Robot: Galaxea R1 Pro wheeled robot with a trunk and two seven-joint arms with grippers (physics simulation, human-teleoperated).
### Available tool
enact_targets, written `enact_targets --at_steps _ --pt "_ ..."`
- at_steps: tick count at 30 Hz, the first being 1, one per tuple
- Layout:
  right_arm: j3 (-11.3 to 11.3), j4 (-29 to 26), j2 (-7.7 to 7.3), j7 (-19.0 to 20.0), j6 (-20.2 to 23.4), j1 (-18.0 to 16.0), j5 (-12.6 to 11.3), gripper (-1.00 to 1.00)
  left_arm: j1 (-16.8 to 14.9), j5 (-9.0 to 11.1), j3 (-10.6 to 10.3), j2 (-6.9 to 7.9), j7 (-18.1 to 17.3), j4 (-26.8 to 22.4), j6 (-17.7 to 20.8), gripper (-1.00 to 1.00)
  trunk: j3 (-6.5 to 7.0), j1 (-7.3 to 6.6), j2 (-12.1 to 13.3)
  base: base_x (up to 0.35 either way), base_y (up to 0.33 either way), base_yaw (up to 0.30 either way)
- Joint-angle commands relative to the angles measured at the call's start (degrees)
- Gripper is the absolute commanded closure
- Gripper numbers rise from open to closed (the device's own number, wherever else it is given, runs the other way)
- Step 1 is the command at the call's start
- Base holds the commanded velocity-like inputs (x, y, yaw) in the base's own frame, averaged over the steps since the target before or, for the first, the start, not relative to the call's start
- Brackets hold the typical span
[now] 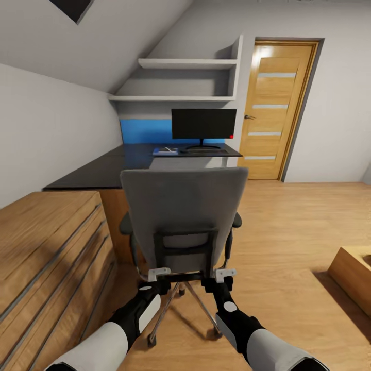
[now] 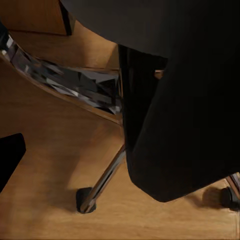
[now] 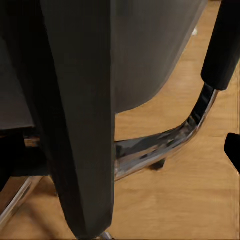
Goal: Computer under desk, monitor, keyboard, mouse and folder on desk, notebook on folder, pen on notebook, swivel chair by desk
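The grey swivel chair (image 1: 185, 211) stands with its back toward me, between me and the black desk (image 1: 103, 170). My left gripper (image 1: 158, 278) and right gripper (image 1: 225, 277) sit at the lower corners of its black back frame. In the left wrist view one fingertip (image 2: 10, 157) stands apart from the dark frame (image 2: 185, 100). In the right wrist view a fingertip (image 3: 233, 150) stands clear of the strut (image 3: 80, 125), so both look open. On the desk stand the monitor (image 1: 203, 123), a dark flat keyboard (image 1: 203, 152) and the blue folder (image 1: 166, 151) with small pale items on it.
A light wooden drawer unit (image 1: 51, 252) stands close on my left, beside the chair. A wooden door (image 1: 278, 108) is at the back right, and a low wooden box (image 1: 355, 278) at the right edge. Open wooden floor (image 1: 288, 232) lies to the chair's right. The chrome base (image 2: 105, 180) and castors are below my grippers.
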Motion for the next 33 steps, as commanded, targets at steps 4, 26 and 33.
enact_targets --at_steps 4,26,33 --pt "0.41 0.04 -0.02 -0.29 -0.24 -0.03 -0.60 -1.00 -0.05 0.02 -0.19 0.00 0.43 -0.07 -1.43 -1.00 0.18 0.02 -0.02 0.239 -0.234 -0.152" --pt "0.40 0.20 -0.02 -0.30 -0.24 -0.05 -0.60 -1.00 0.00 0.04 -0.17 0.01 0.43 0.07 -3.08 -1.00 0.90 0.02 -0.02 0.101 -0.184 -0.084" --pt "0.33 0.29 -0.08 -0.30 -0.24 -0.03 -0.60 -1.00 0.00 0.04 -0.16 0.10 0.43 0.07 -3.07 -1.00 0.90 0.02 -0.02 -0.297 -0.002 0.000"
